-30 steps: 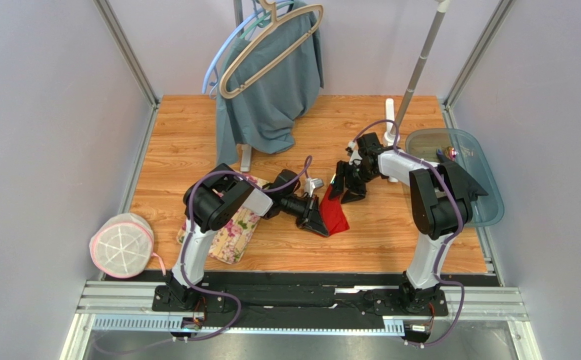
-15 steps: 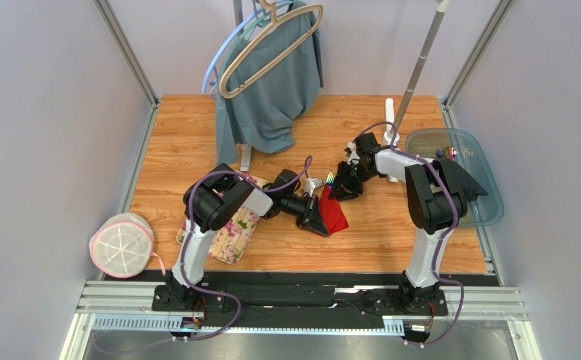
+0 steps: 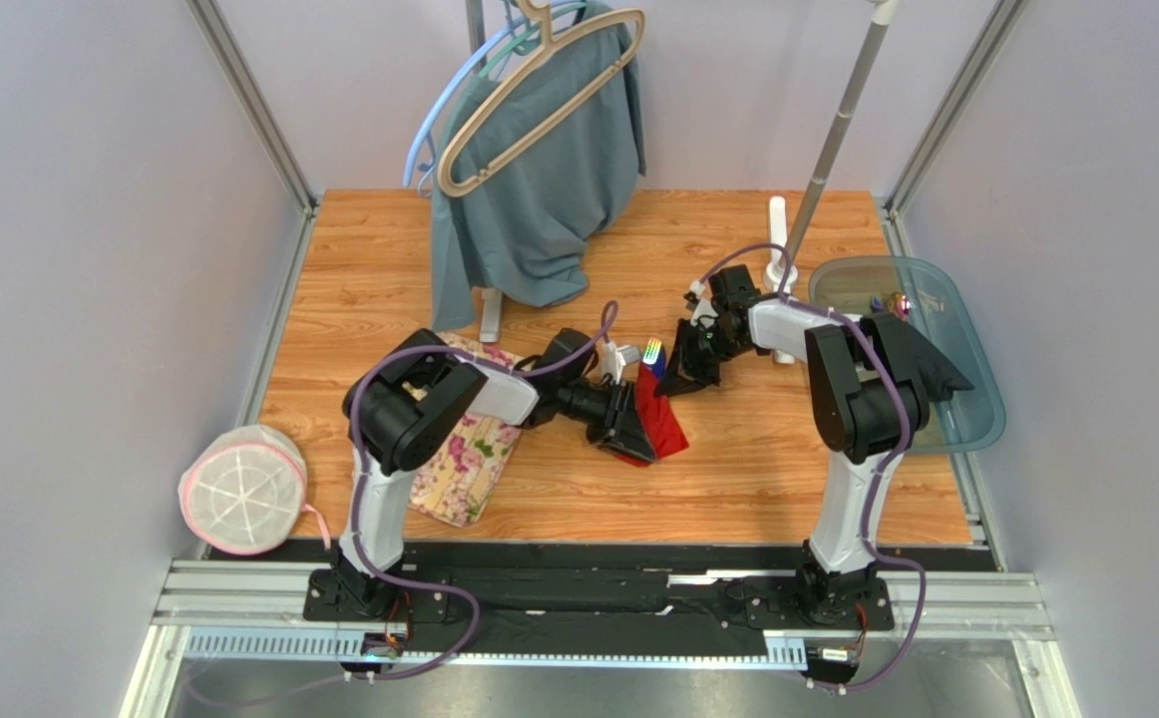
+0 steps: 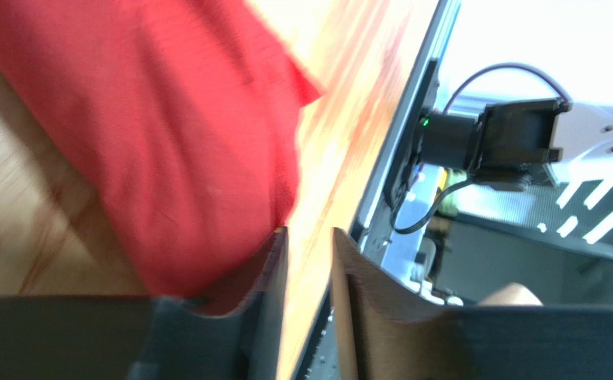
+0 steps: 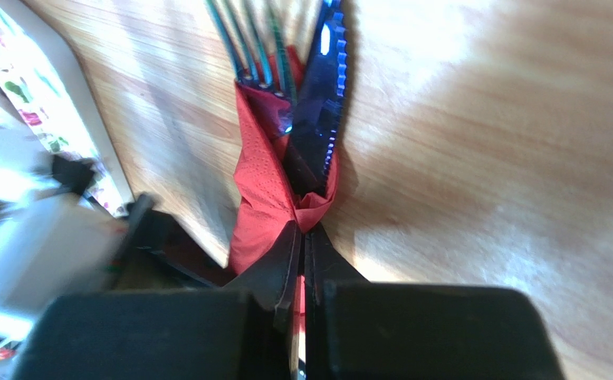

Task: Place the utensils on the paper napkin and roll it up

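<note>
The right gripper (image 5: 303, 231) is pinching a gathered fold of the paper napkin (image 5: 260, 194), jaws pressed tight. The utensils (image 5: 319, 95) are sticking out of that fold toward the frame's top. The left gripper (image 4: 308, 237) is standing slightly parted beside the napkin's edge, gripping nothing. In the top view the napkin is lying mid-frame on the wooden table (image 3: 781, 464).

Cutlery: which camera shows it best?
Right wrist view: the utensils show close up, fork tines and a blue serrated knife poking from the paper napkin. Top view shows tiny coloured tips; left wrist, only napkin.
</note>
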Robot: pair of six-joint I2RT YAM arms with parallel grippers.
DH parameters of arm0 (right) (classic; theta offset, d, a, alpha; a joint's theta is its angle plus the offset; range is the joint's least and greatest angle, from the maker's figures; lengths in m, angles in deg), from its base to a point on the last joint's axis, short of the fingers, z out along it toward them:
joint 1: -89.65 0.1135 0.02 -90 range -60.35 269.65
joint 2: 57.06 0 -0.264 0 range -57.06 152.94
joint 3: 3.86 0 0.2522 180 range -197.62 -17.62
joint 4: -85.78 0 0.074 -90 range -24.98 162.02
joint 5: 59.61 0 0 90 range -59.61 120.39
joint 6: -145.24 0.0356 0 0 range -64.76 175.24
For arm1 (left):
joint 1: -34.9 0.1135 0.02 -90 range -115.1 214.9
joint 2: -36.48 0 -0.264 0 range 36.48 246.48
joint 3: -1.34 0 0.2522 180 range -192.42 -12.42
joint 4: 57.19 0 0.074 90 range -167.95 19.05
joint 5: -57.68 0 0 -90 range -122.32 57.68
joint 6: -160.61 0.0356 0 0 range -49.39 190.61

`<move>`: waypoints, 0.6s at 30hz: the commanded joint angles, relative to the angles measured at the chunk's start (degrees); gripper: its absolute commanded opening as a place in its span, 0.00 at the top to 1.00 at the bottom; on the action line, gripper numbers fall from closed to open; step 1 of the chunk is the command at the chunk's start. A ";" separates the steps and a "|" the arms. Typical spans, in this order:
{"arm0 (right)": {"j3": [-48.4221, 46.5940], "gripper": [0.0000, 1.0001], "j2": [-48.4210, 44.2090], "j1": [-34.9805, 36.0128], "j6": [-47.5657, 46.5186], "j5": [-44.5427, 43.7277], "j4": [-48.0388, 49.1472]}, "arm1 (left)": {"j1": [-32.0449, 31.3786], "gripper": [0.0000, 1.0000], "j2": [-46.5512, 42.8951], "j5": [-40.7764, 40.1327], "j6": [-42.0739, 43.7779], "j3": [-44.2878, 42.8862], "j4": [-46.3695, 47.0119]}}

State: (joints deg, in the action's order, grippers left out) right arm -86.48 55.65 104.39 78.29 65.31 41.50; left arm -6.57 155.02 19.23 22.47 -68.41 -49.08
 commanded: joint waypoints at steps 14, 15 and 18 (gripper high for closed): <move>4.44 1.00 -6.00 -0.33 1.39 8.59 14.17 | 8.86 0.25 -35.21 -13.22 30.99 -5.36 -36.99; 4.26 1.00 -6.35 -0.33 1.12 8.85 14.18 | 10.17 0.24 -36.44 -13.49 31.44 -4.84 -36.81; 4.17 1.00 -7.50 -0.42 0.77 9.64 14.35 | 12.55 0.23 -40.66 -14.45 32.58 -3.26 -35.49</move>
State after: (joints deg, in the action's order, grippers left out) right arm -81.83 52.22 104.20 79.03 71.89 51.93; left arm 2.91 119.57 7.34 49.33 -72.14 -82.04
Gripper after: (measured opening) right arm 0.011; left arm 0.764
